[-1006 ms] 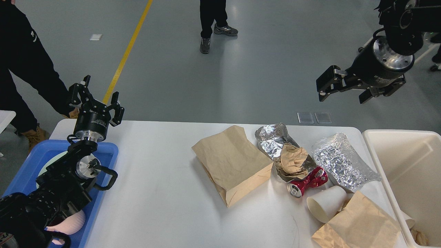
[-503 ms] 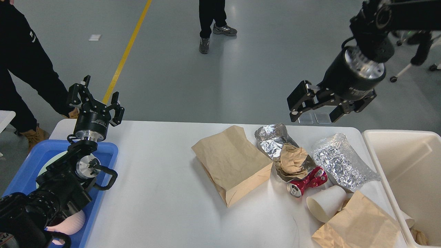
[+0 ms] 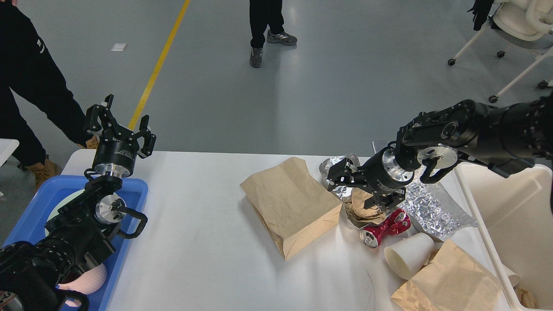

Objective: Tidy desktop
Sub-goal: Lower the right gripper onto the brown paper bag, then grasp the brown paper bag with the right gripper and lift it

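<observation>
The white desktop (image 3: 198, 242) holds litter on its right half: a brown paper bag (image 3: 289, 203), crumpled silver foil (image 3: 335, 170), a crumpled brown paper wad (image 3: 365, 206), a crushed red can (image 3: 384, 226), a silver foil bag (image 3: 432, 205), a white paper cup (image 3: 408, 255) on its side and a second brown bag (image 3: 449, 280). My right gripper (image 3: 352, 183) is open, low over the foil and the paper wad, with its fingers pointing mostly down. My left gripper (image 3: 119, 125) is open and empty, raised above the far edge of the blue tray (image 3: 134, 190).
A cream bin (image 3: 514, 224) stands at the table's right end with some scraps inside. The blue tray at the left holds a plate and a pink item, partly hidden by my left arm. People stand beyond the table; a wheeled chair (image 3: 514, 26) is at far right.
My right arm has swung down and to the left, from high above the floor behind the table to just over the foil and paper wad. The left arm has not moved.
</observation>
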You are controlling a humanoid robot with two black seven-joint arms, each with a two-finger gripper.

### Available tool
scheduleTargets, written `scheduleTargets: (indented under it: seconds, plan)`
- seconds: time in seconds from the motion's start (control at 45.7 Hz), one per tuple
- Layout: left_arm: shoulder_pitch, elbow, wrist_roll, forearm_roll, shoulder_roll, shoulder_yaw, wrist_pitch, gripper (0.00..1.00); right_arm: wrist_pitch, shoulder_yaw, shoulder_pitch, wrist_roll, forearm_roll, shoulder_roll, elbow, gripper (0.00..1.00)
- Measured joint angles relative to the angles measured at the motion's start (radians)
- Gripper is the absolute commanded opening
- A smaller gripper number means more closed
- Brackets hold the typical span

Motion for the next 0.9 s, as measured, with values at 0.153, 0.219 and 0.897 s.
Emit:
scheduleTargets:
  seconds: [0.153, 0.219, 0.897]
  plan:
    - [0.000, 0.000, 0.000, -0.001, 0.000, 0.000, 0.000, 0.96, -0.057, 0.024, -0.088, -0.008, 0.067, 0.036, -0.060, 1.00]
    - [0.000, 0.000, 0.000, -0.001, 0.000, 0.000, 0.000, 0.96, -0.068, 0.036, -0.117, -0.015, 0.075, 0.050, -0.084, 1.00]
    - [0.000, 0.000, 0.000, 0.000, 0.000, 0.000, 0.000, 0.96, -0.122, 0.120, -0.341, -0.028, 0.070, 0.157, -0.285, 0.00]
